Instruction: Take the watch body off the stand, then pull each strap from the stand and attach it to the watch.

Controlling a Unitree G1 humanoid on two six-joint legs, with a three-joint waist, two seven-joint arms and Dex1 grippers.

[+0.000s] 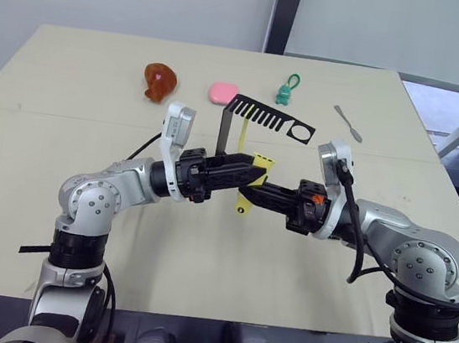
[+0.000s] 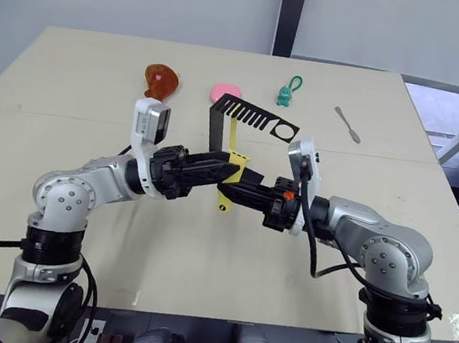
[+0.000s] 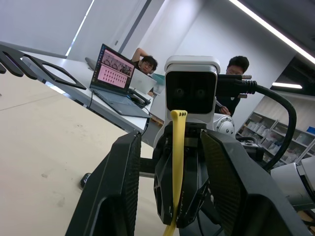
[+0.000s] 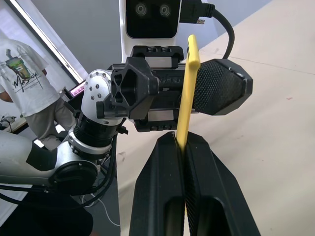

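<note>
My two grippers meet tip to tip above the middle of the table. The right gripper (image 4: 182,145) is shut on a yellow strap (image 4: 188,83), which stands up between its fingers and hangs down below them (image 1: 245,201). The left gripper (image 3: 174,140) is open, with its fingers (image 3: 115,191) on either side of the strap and of the right fingertips. Just behind stands the black stand (image 1: 262,115), comb arm pointing right. A second yellow strap (image 2: 232,138) hangs by its upright. The watch body is hidden.
At the back of the table lie a brown-orange toy (image 1: 158,80), a pink pad (image 1: 223,93), a teal keychain figure (image 1: 286,90) and a grey spatula (image 1: 348,123). Beyond the table, people sit by a laptop (image 3: 115,73), and a person in a white shirt (image 4: 19,73) stands.
</note>
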